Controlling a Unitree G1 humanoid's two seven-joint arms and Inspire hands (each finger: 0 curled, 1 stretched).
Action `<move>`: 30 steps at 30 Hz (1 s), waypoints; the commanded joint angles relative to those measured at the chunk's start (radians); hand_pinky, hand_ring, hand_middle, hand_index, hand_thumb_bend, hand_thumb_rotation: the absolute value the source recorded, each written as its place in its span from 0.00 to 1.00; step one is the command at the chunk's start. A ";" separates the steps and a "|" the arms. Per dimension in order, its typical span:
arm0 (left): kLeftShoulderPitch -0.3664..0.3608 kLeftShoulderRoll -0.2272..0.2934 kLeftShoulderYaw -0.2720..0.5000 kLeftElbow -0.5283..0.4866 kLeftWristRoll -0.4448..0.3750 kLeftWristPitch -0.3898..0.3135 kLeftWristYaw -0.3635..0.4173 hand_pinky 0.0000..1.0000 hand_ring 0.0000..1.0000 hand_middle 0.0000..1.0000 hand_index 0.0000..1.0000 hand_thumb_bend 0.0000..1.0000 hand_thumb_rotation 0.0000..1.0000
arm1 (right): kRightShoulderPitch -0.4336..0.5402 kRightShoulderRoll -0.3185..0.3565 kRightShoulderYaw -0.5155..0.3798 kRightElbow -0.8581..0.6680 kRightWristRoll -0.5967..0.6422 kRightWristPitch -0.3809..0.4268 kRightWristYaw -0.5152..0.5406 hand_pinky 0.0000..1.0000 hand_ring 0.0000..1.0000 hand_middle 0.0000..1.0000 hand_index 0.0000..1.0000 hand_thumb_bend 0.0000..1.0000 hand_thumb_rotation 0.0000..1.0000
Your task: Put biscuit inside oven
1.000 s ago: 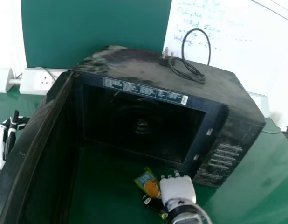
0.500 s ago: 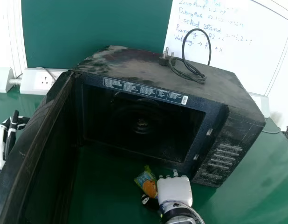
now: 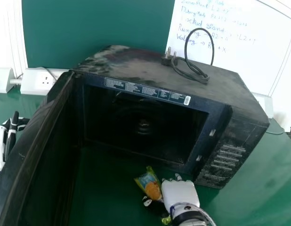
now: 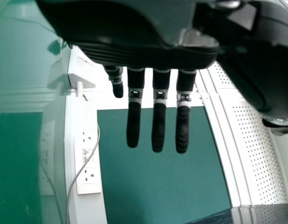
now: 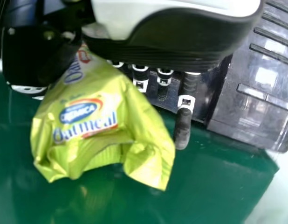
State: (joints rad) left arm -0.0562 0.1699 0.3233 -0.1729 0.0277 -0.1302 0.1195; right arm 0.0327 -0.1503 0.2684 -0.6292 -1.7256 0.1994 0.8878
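Head view: the oven (image 3: pixel 150 89) stands on the green desk (image 3: pixel 244 197), its door (image 3: pixel 35 146) open and a coiled cable (image 3: pixel 195 73) on top. The biscuit packet (image 3: pixel 151 186) is outside, in front of the opening, held at the thumb side of the right hand (image 3: pixel 178 192). Right wrist view: the thumb grips one end of the packet; the fingers (image 5: pixel 182 128) extend partly bent. Left hand (image 3: pixel 1 143): beyond the door, fingers (image 4: pixel 159 126) straight, holding nothing.
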 commanded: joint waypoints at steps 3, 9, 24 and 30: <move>0.001 -0.001 -0.005 0.004 0.002 -0.011 0.005 0.49 0.53 0.56 0.49 0.51 0.06 | -0.007 0.035 -0.022 -0.042 0.050 0.004 -0.017 0.42 0.48 0.44 0.53 0.52 0.00; 0.004 -0.001 -0.006 0.007 0.003 -0.015 0.004 0.49 0.53 0.56 0.49 0.51 0.06 | -0.086 0.055 -0.042 -0.055 0.056 -0.006 0.002 0.38 0.45 0.42 0.53 0.52 0.00; 0.002 -0.003 -0.011 0.013 0.010 -0.018 0.007 0.49 0.53 0.57 0.49 0.51 0.06 | -0.254 0.089 -0.052 0.000 0.047 -0.004 0.041 0.18 0.28 0.47 0.49 0.53 0.00; 0.004 -0.003 -0.011 0.012 0.010 -0.014 0.006 0.49 0.53 0.57 0.49 0.51 0.06 | -0.293 0.093 -0.056 0.015 0.067 0.001 0.024 0.33 0.36 0.47 0.56 0.51 0.00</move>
State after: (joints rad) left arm -0.0561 0.1679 0.3224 -0.1618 0.0294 -0.1422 0.1203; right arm -0.2364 -0.0663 0.2201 -0.6151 -1.6706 0.1958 0.9248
